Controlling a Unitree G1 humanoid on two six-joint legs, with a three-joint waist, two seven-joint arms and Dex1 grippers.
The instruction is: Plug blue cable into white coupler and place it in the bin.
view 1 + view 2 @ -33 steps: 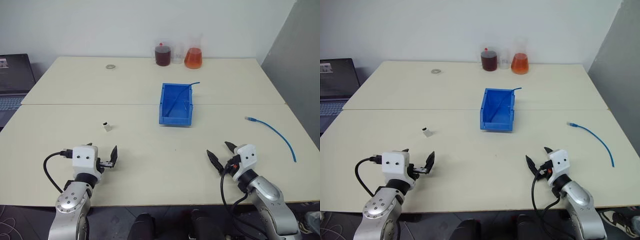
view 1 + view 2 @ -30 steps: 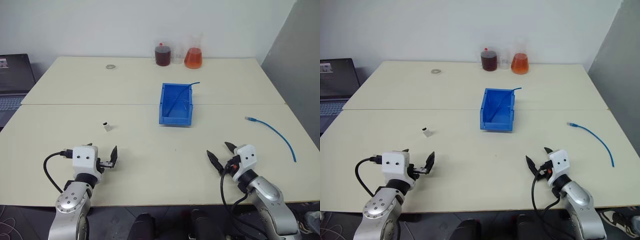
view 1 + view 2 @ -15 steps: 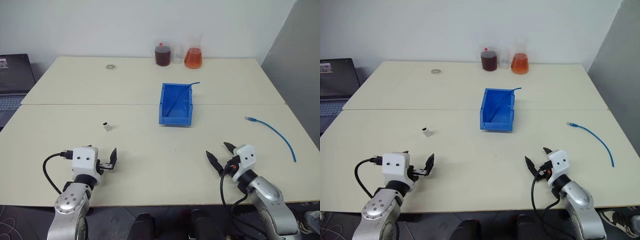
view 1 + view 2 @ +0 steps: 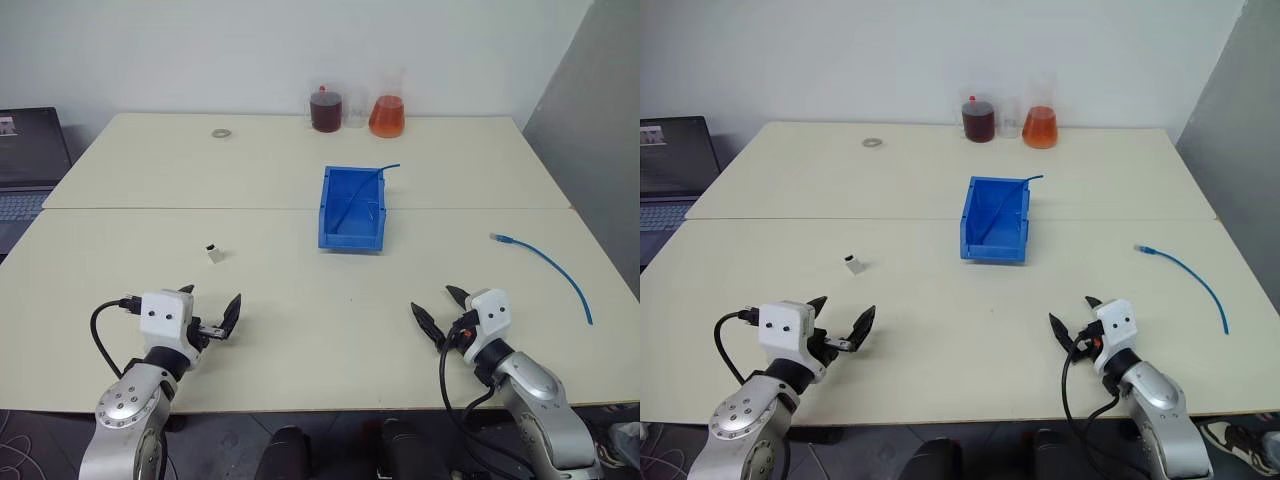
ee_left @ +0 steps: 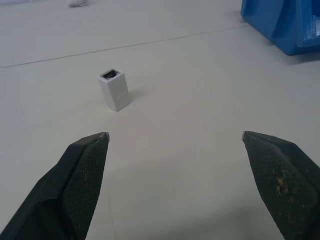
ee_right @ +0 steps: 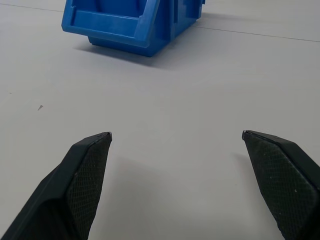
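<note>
Left tool (image 4: 209, 317) and right tool (image 4: 437, 313) gaped empty; white coupler (image 5: 114, 89) ahead of the left — likely light, rigid, best pinched across flat sides.

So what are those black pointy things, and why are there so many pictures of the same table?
Those are a robot's two hands. Each has two black fingers. The left hand and right hand are both open and hold nothing. Two pictures come from cameras in the robot's head, looking down at the table. The other two come from cameras on its wrists, peeking out between the fingers. On the table sit a tiny white coupler, a blue bin with a blue cable in it, and another blue cable lying off to the right. At the far edge stand jars of dark and orange liquid.
</note>
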